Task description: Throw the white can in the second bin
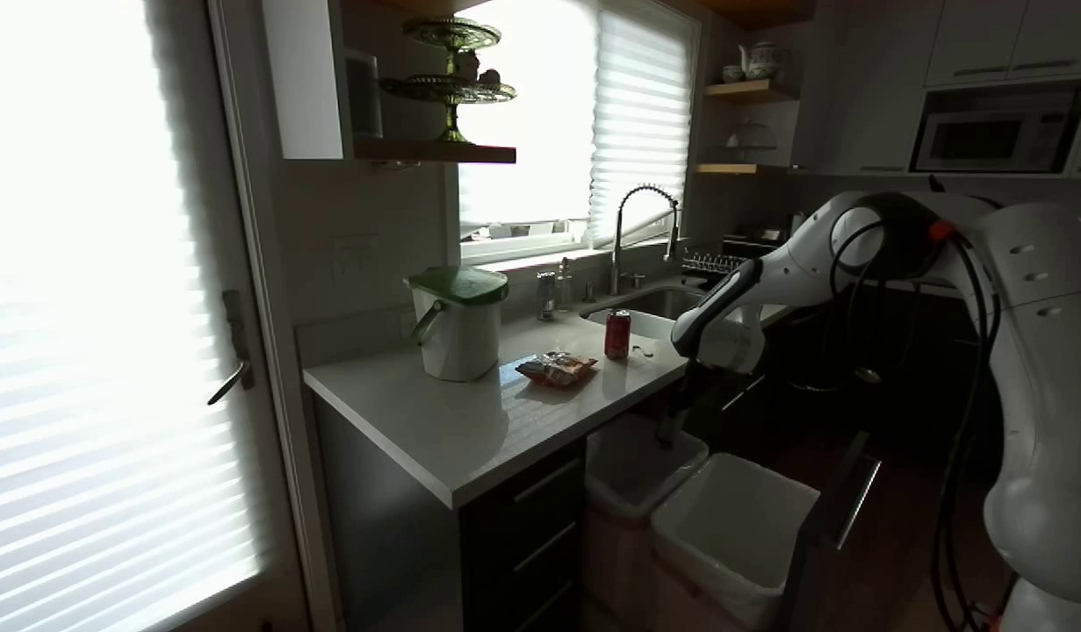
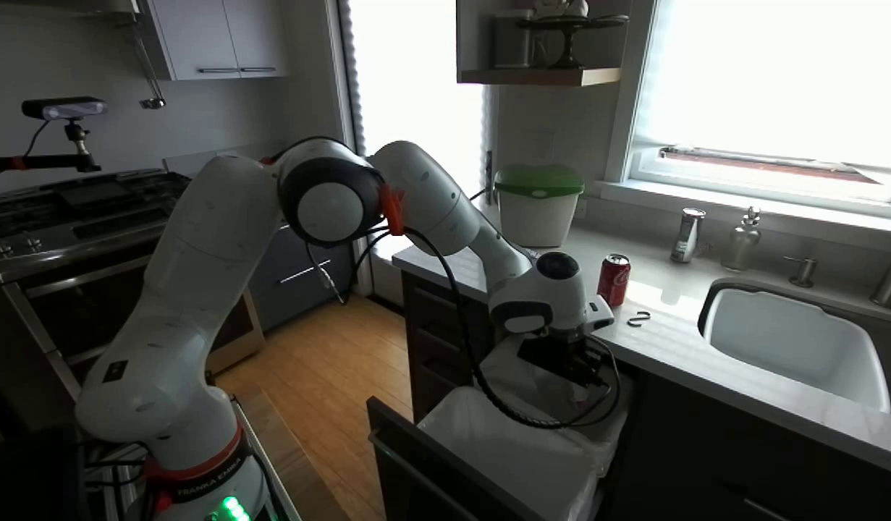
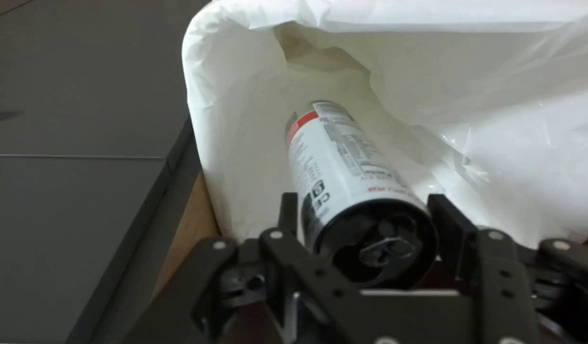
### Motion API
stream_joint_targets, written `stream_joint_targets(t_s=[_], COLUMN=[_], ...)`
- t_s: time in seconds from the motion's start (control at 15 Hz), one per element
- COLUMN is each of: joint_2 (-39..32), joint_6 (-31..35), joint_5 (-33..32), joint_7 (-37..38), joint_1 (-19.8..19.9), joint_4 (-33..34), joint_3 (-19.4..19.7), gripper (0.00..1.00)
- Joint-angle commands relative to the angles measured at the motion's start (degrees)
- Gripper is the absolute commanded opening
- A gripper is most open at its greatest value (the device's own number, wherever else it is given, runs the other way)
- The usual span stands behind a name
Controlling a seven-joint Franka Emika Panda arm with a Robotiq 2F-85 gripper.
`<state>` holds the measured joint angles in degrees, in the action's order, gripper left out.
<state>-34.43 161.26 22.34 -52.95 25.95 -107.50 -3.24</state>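
Robotiq gripper [image 3: 362,212]: pads [image 3: 289,210] part from the white can [image 3: 341,162]; advisable: keep parting evenly, clear of the liner [image 3: 236,167]. Can's fine print is mostly illegible. Beneath gripper: white-lined bin [image 3: 418,19]. Above gripper, on countertop [image 2: 666,340]: red Coca-Cola can [image 2: 614,282], script partly visible. Nearest the camera: arm base [image 2: 213,470], lettered FRANKA EMIKA.

Kitchen in daylight
A sink [image 1: 676,301] and tap [image 1: 617,254] set in the worktop [image 1: 417,421], a stove [image 2: 83,228], a microwave [image 1: 979,140] and wall cupboards [image 2: 195,36] mark the room.

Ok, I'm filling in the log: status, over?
Tool releasing white can. Can over bin farther from drawer front. Nothing seen blocking its drop.
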Motion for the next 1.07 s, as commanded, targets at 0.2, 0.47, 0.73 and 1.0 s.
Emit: stream_joint_targets(t_s=[0.2, 0.47, 0.73, 1.0], joint_2=[1.6, 6.2, 12.6, 17.7], joint_6=[-1.0, -10.5, -22.9, -35.3], joint_5=[-0.8, -0.4, -1.2, -3.5], joint_7=[-1.4, -0.4, 1.6, 3.7], joint_1=[4.8, 5.0, 2.7, -0.1], joint_4=[-0.6, -3.4, -5.5, -4.4], joint_3=[-5.9, -5.8, -0.9, 4.8], gripper=[1.00, 1.00, 1.00, 1.00])
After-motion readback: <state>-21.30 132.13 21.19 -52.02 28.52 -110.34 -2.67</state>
